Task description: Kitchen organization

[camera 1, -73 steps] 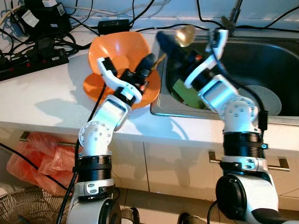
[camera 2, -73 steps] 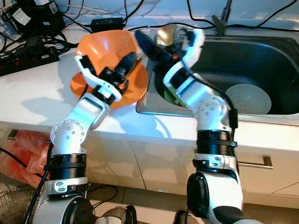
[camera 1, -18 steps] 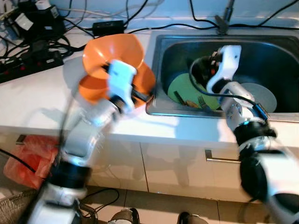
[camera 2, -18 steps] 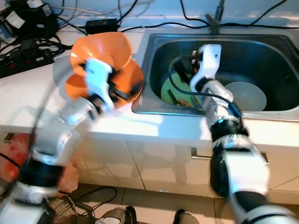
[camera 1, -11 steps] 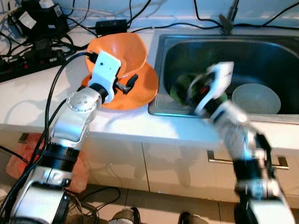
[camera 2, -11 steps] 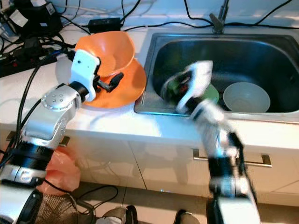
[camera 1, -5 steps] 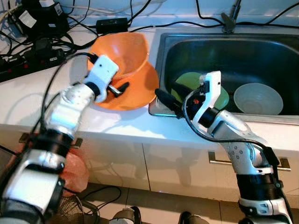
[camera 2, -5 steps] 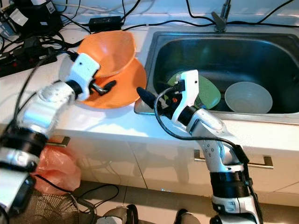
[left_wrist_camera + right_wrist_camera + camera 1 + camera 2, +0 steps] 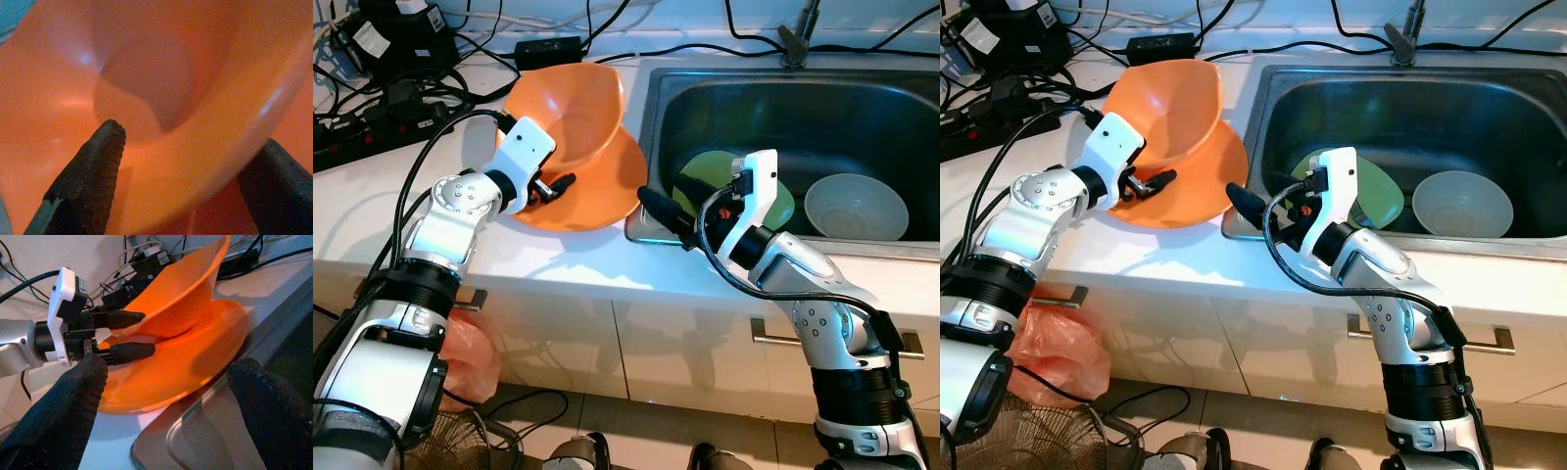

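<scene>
An orange bowl (image 9: 573,103) leans tilted on an orange plate (image 9: 602,201) on the white counter, left of the sink. My left gripper (image 9: 556,185) is open at the bowl's lower rim, and in the left wrist view the rim (image 9: 215,147) runs between the two fingers. My right gripper (image 9: 668,201) hovers open and empty over the sink's front left corner, pointing at the orange plate (image 9: 186,367). Down in the sink lie a green plate (image 9: 783,204) and a pale bowl (image 9: 855,204).
The steel sink (image 9: 862,108) has its tap base (image 9: 798,44) at the back. Power strips and tangled cables (image 9: 391,88) crowd the back left of the counter. Below are cabinet handles, a red plastic bag (image 9: 470,338) and a wire fan guard.
My right gripper came down to the sink's front left corner. My left gripper has settled at the bowl's lower rim; over the last half second both arms barely moved.
</scene>
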`<state>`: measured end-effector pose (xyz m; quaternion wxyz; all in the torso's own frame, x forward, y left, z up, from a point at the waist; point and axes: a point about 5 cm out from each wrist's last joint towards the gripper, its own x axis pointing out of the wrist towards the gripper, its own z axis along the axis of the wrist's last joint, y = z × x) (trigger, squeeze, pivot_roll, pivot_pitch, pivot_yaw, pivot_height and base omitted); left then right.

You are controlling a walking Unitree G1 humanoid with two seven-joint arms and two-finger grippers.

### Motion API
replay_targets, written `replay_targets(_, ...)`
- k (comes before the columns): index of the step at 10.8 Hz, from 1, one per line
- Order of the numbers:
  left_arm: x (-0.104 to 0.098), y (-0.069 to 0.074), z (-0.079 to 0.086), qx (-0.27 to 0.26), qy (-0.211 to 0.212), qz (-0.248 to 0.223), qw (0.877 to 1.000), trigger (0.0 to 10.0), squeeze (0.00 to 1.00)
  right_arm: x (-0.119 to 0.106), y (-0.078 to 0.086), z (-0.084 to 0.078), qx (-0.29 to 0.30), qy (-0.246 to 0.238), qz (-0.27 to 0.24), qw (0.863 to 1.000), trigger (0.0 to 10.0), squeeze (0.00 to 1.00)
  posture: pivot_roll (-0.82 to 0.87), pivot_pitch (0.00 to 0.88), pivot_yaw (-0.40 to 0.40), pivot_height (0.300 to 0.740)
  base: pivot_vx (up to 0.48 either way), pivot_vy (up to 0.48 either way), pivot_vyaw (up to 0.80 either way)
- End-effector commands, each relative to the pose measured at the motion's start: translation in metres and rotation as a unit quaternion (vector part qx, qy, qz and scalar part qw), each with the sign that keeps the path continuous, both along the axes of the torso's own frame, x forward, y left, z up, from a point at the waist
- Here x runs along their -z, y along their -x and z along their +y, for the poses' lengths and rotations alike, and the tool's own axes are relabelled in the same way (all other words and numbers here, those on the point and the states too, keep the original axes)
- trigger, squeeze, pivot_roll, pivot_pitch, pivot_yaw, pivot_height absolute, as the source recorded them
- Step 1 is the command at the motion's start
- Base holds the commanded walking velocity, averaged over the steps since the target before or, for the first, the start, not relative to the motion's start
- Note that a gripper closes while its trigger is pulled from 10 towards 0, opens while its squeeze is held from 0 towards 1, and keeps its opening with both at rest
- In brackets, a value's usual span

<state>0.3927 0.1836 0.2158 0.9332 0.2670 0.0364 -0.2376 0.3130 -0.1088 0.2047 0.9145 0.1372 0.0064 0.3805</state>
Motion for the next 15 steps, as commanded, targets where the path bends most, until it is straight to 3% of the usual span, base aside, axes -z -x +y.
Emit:
replay_targets(1, -0.001, -0.001, 0.004, 0.002, -0.001, 0.004, 1.0, 0.0, 0.0, -0.002, 0.002, 0.002, -0.004, -0.003, -0.001, 1.0, 10.0, 0.0, 0.04, 0.138, 0.119, 0.74, 0.0, 0.0, 0.0)
replay_targets(13, -0.001, -0.001, -0.001, 0.028, -0.012, -0.026, 0.999, 0.0, 0.0, -0.001, -0.004, -0.001, 0.012, -0.003, 0.005, 1.0, 10.0, 0.0, 0.04, 0.133, 0.118, 0.74, 0.0, 0.0, 0.0)
replay_targets(15, -0.002, 0.001, -0.007, 0.037, -0.018, -0.058, 0.997, 0.0, 0.0, 0.0, -0.005, -0.001, 0.016, -0.006, 0.009, 1.0, 10.0, 0.0, 0.04, 0.133, 0.118, 0.74, 0.0, 0.0, 0.0)
